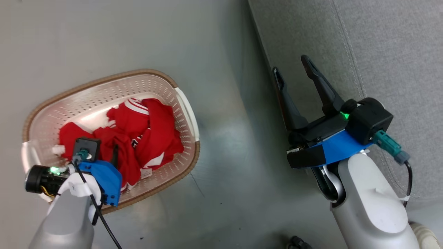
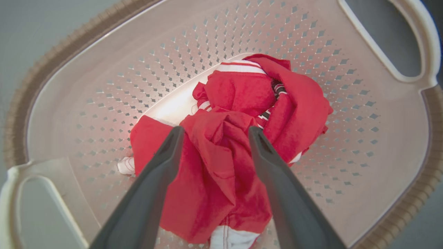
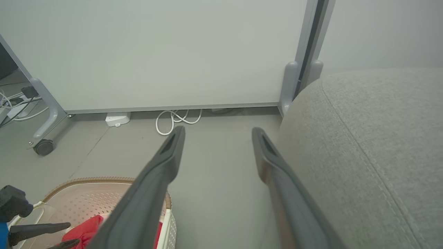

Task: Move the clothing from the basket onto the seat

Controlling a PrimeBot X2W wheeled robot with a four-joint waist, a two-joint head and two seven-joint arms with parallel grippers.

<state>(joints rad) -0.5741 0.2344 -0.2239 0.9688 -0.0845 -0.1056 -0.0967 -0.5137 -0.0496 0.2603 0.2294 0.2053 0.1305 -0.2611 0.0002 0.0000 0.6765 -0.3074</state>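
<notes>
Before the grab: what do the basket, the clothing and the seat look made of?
The basket looks like smooth moulded plastic, cream, punched with small holes; its brown rim may be woven-look trim. The clothing: soft thin red fabric, creased, with white stripes. The seat: grey woven upholstery, matte, with a stitched seam.

- Floor [image 1: 225,145]: smooth grey, faintly glossy, with a soft pale sheen at mid-frame in the head view.
- Thin dark hairline mark [image 1: 198,185] on the floor, lower centre of the head view.
- Right wrist view, upper half: large pale panel [image 3: 155,52] on a grey frame; caster [image 3: 43,147] at left.
- Grey upright post [image 3: 309,52] at the panel's right edge; plain wall [image 3: 380,31] at upper right.
- White cable loop [image 3: 174,121] and small white box [image 3: 117,119] on the floor under the panel.
- Light even; shadows soft.
</notes>
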